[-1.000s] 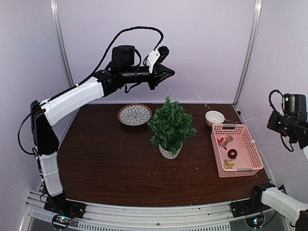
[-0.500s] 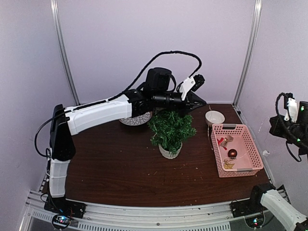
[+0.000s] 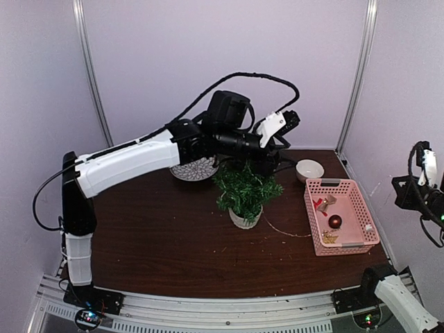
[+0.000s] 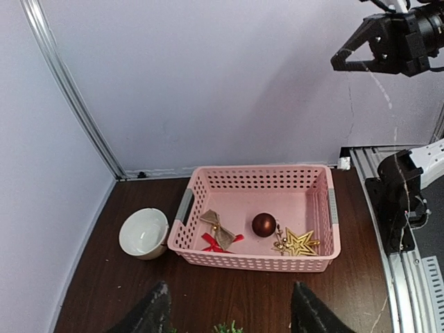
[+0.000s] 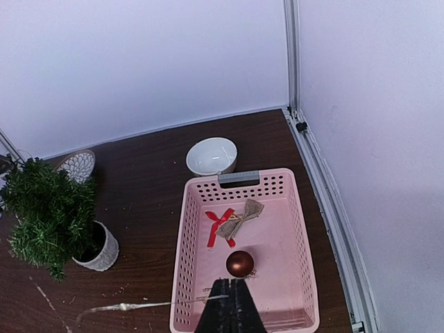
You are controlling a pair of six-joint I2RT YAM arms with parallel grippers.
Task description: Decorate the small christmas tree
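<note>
The small christmas tree (image 3: 244, 186), dark green in a white pot (image 3: 245, 219), stands mid-table and shows in the right wrist view too (image 5: 48, 211). My left gripper (image 3: 269, 164) hovers just behind its top. In the left wrist view that gripper (image 4: 230, 313) is open and holds nothing. A thin silvery string (image 3: 284, 232) trails from the tree's foot across the table toward the pink basket (image 3: 366, 218). My right gripper (image 5: 231, 305) is up at the far right above the basket, shut on the string (image 5: 125, 306) at its tips.
The basket (image 4: 319, 208) holds a burlap bow (image 4: 216, 225), a red ribbon (image 4: 211, 243), a brown ball (image 4: 263, 224) and a gold star (image 4: 300, 242). A white bowl (image 3: 309, 169) sits behind it. A patterned plate (image 3: 191, 168) lies back left of the tree.
My left arm swung down and right from high at the back to the tree top and opened. The string it held taut has dropped onto the table. The right gripper drifted slightly.
</note>
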